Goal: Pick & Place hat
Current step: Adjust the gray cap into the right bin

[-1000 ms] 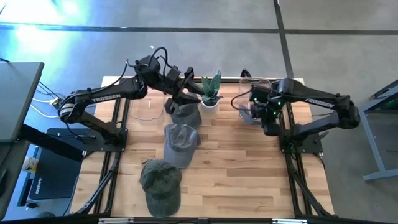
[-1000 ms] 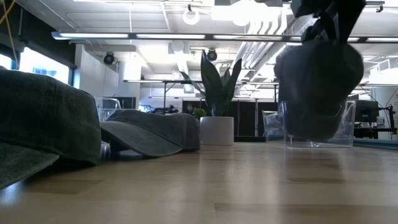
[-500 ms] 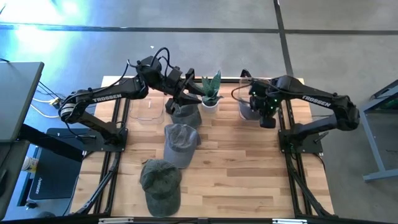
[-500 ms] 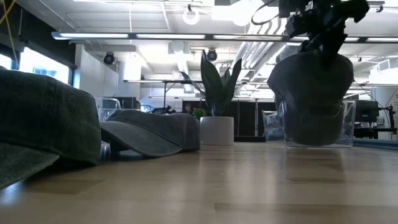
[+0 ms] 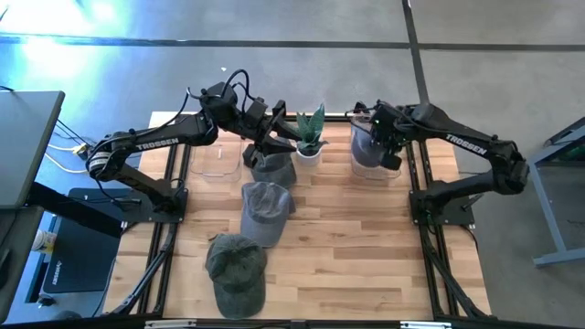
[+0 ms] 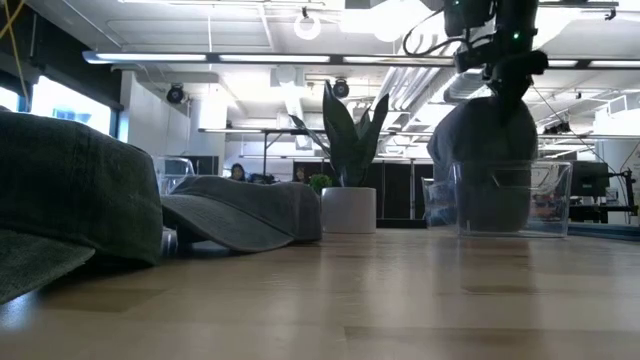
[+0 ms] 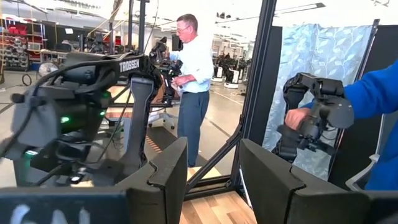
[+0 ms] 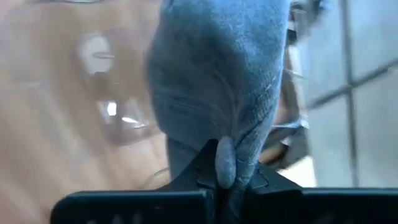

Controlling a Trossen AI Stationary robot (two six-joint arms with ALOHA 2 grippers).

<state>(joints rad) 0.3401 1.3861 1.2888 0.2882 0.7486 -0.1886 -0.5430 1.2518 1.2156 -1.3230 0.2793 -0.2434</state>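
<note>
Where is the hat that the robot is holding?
In the high view, the gray hat sits down in the clear box at the table's far right, beside the potted plant. The right gripper is pinching it from above.

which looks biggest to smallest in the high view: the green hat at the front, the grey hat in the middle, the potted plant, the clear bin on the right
1. green hat and grey hat: look alike in size, so not ranked apart.
2. clear bin, partly covered by the right gripper and its hat.
3. potted plant, smallest.
</note>
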